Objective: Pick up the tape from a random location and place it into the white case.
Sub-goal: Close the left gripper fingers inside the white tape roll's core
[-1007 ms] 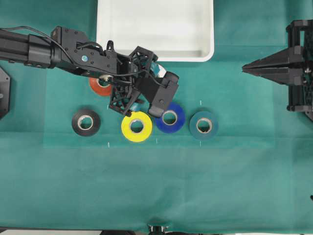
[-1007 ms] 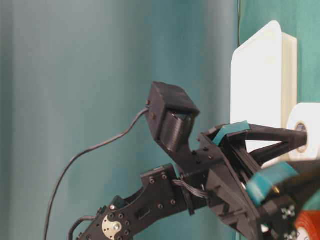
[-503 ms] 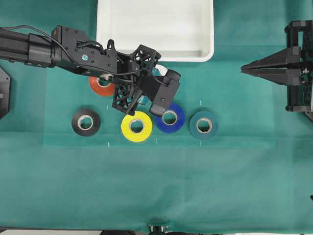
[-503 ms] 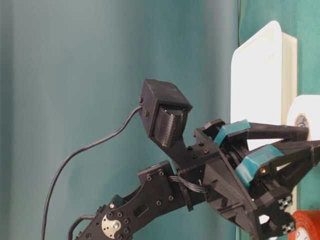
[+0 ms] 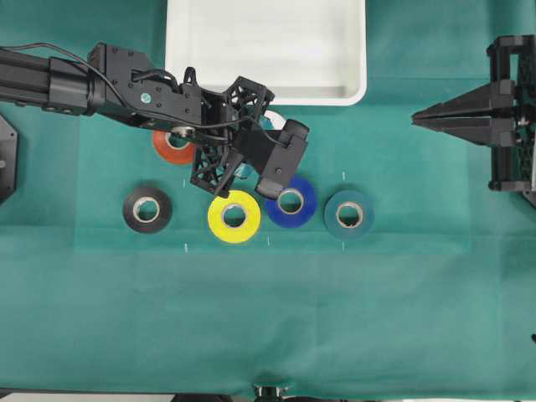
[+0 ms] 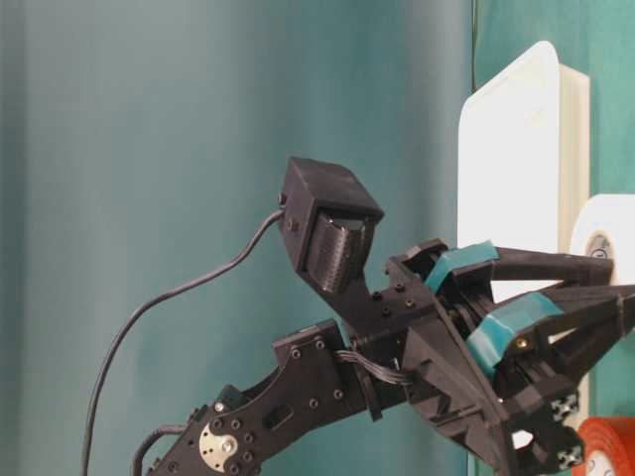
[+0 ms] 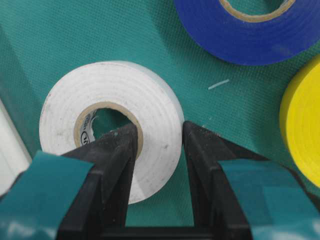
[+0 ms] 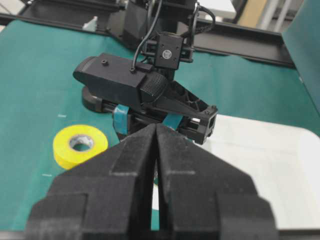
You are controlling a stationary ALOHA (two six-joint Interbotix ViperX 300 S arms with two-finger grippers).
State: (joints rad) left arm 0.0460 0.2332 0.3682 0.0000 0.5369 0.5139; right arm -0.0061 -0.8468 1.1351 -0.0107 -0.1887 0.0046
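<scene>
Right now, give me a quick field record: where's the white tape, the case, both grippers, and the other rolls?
tape: flat on the cloth, beside the case's near rim
left gripper: shut on tape, one finger in the core, one outside
white case: top centre, nothing seen inside
right gripper: shut, parked at right
other rolls: orange, black, yellow, blue, teal

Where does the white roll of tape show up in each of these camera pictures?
Overhead: the tape peeks out above the left hand, just below the white case.
Table-level: right edge, beside the case.
Left wrist: centre-left, one finger in its hole, one outside.
Right wrist: hidden behind the shut right hand.
Shared landmark: the white case.
</scene>
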